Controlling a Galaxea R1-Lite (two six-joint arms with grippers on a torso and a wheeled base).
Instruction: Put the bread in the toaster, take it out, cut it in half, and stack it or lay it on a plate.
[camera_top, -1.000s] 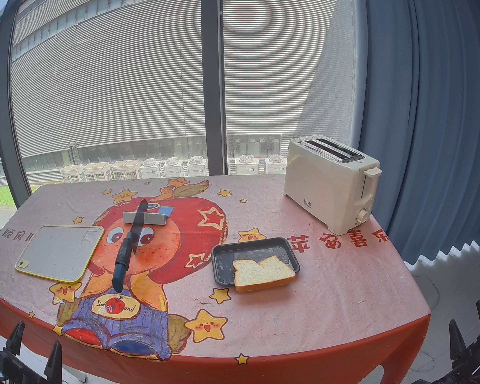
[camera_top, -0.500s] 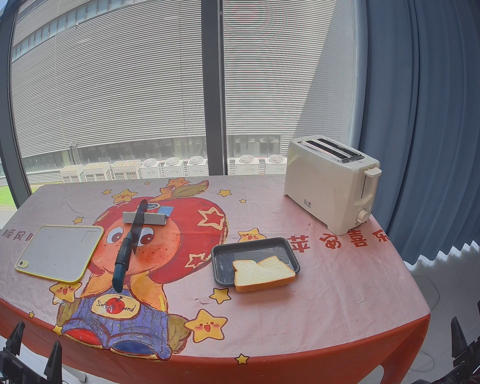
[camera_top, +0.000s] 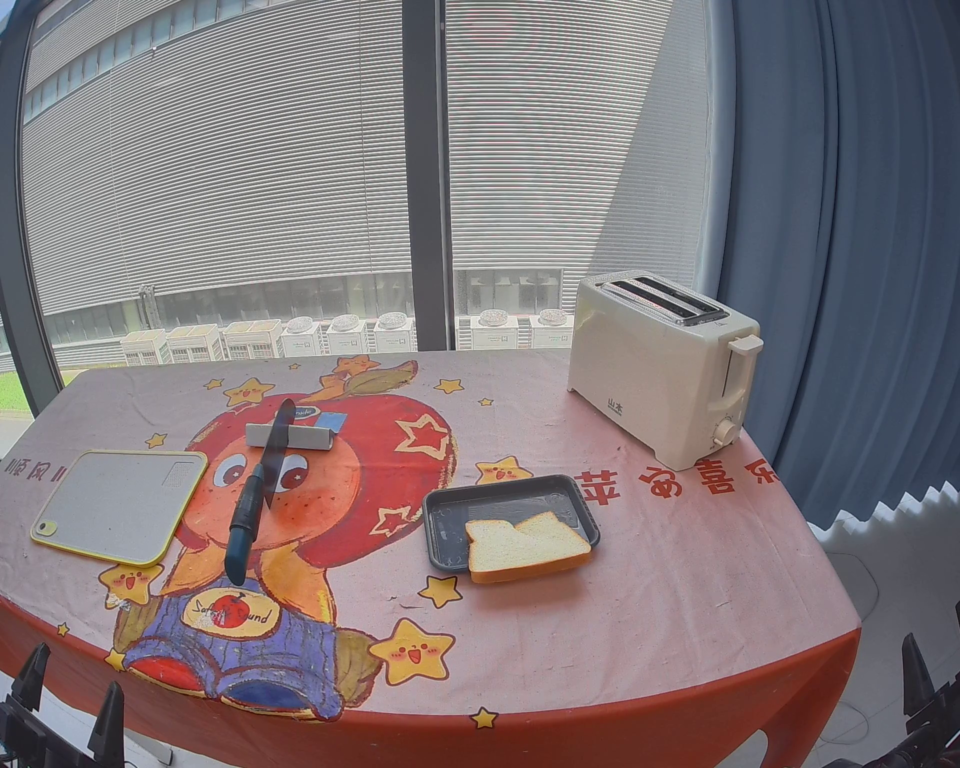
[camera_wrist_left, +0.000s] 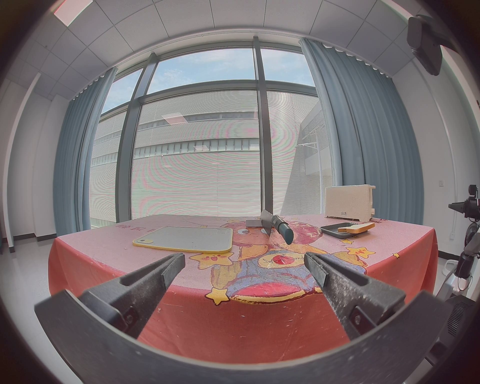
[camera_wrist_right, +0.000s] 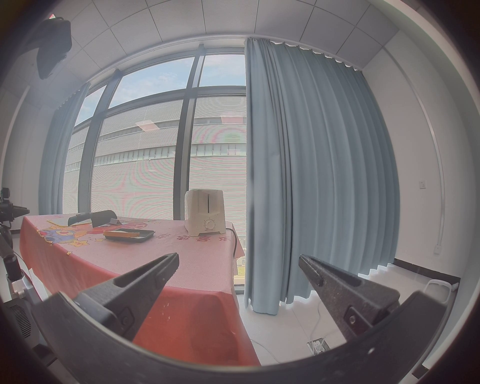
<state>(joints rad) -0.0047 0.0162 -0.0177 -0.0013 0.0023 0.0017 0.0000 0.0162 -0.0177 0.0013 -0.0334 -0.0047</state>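
Head view: we see the bread slice (camera_top: 523, 547) lying across the near right corner of a dark tray (camera_top: 445, 520), its near edge overhanging the rim onto the side facing us. The tray sits about mid-depth on the tabletop (camera_top: 650, 610), a little right of centre. The toaster (camera_top: 660, 365) stands at the far right corner with both slots empty and its lever up. Along the left edge lies a cutting board (camera_top: 120, 503). Between the board and the tray a knife (camera_top: 255, 490) rests with its blade propped on a small grey block (camera_top: 288, 435) and its blue handle pointing toward the near edge.

The left gripper (camera_wrist_left: 244, 260) is held level just off the near left of the tabletop and a little above it, jaws spread wide and holding nothing. The right gripper (camera_wrist_right: 238, 259) sits off the near right corner, likewise spread and empty, well apart from the bread.

We judge the slice to be very light, soft and easily crushed, with a crumb that dents and tears under a hard pinch. The crust looks the firmest part, so we would take hold there, one finger above and one beneath. The overhanging near edge seems the natural place, since a lower finger can slip under it without scraping the tray. A gentle closing force should do, and we expect the slice to sag if held by one corner alone. Dropping it upright into a slot will likely need it gripped along one edge, hanging down.
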